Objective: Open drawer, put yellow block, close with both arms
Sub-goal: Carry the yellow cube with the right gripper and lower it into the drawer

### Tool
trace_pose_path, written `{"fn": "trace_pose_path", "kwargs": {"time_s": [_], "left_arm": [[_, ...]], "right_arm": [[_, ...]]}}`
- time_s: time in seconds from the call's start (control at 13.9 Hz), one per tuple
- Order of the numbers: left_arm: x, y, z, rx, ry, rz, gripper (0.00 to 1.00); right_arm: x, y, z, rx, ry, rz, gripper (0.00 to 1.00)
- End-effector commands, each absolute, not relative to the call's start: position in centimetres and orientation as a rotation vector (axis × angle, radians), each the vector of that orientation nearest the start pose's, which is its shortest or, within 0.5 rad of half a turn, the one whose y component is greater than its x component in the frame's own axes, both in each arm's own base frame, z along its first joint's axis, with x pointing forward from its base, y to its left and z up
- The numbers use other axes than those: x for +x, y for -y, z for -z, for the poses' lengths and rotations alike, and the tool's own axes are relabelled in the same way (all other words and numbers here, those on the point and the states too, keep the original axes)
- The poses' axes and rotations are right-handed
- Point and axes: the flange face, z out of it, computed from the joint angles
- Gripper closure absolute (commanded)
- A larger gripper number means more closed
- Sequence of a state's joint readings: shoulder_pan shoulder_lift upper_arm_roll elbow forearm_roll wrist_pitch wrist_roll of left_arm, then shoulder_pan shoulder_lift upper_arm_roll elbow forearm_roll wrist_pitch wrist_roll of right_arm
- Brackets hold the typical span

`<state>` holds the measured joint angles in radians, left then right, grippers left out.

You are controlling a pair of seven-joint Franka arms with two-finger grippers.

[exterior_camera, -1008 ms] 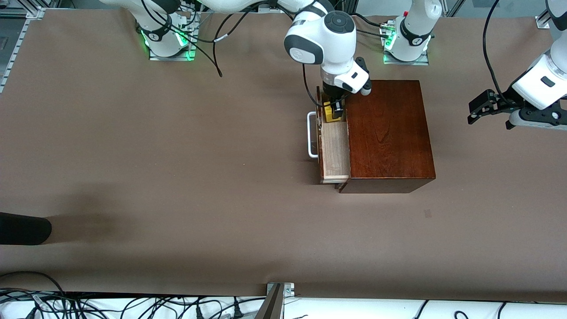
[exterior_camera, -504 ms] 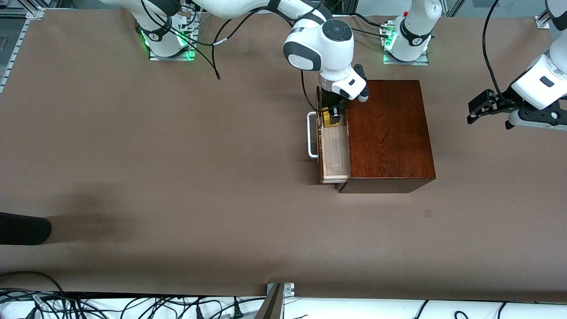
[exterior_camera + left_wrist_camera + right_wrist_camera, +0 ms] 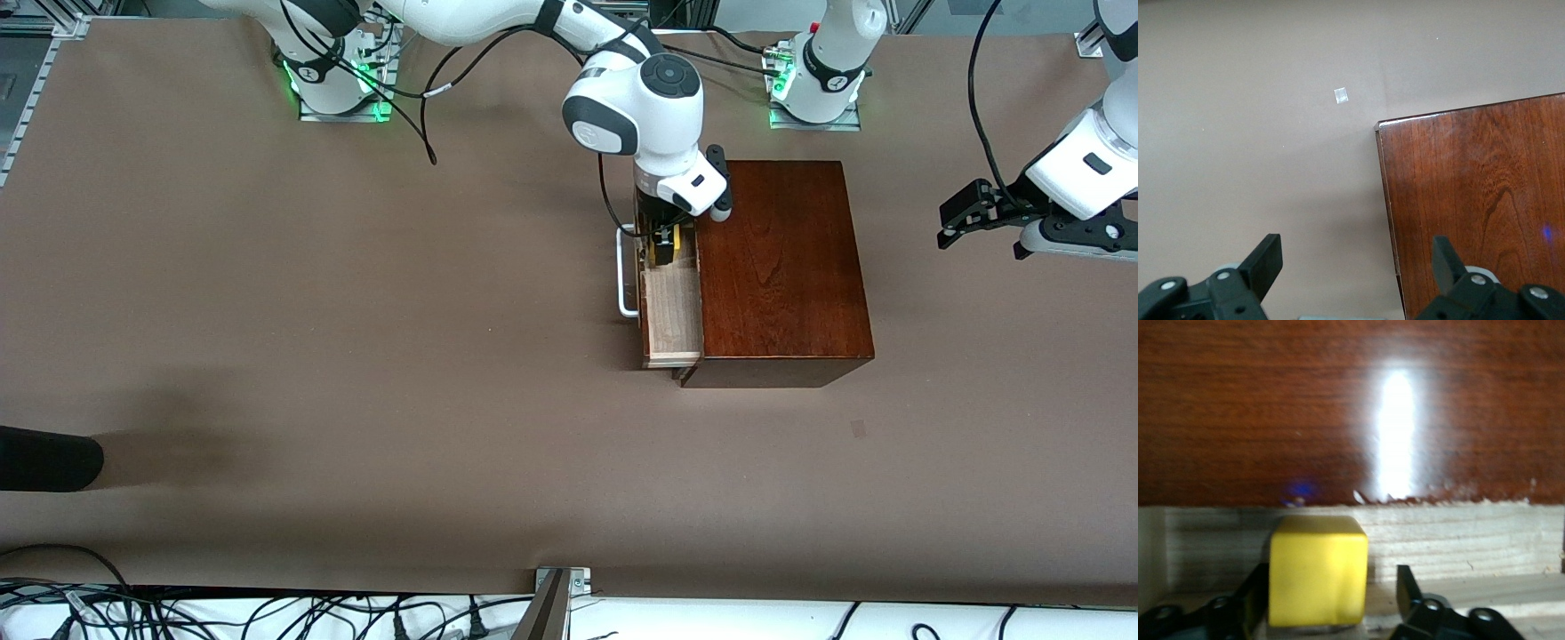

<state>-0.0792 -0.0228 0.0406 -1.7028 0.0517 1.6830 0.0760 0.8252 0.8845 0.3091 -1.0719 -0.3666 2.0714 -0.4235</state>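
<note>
The mahogany box stands toward the left arm's end of the table, with its drawer pulled out and the white handle toward the right arm's end. My right gripper is down inside the drawer and open. The yellow block rests on the drawer floor between its fingers, against one finger and clear of the other; it also shows in the front view. My left gripper waits open and empty above the table beside the box.
A black object lies at the table's edge at the right arm's end. A small tape mark sits on the table nearer the front camera than the box. Cables hang by the right arm's base.
My right gripper has lowered into the drawer with the yellow block, and a gap now shows between one finger and the block. The left arm has not moved.
</note>
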Motion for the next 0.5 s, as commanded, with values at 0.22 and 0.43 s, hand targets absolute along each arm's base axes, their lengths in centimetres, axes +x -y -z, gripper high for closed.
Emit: {"fn": "trace_pose_path", "kwargs": {"time_s": [0.22,0.43], "left_arm": [[54.7,1.8,-58.9,-3.108,-0.193,0.001,0.0],[54.6,2.0,-58.8,-3.109,-0.198,-0.008,0.0]], "right_arm": [[44.3,-64.2,-39.7,2.291,-2.119,-0.323,0.0],[46.3,-61.0,-45.8,2.341,-2.044,-0.353,0.0]]}}
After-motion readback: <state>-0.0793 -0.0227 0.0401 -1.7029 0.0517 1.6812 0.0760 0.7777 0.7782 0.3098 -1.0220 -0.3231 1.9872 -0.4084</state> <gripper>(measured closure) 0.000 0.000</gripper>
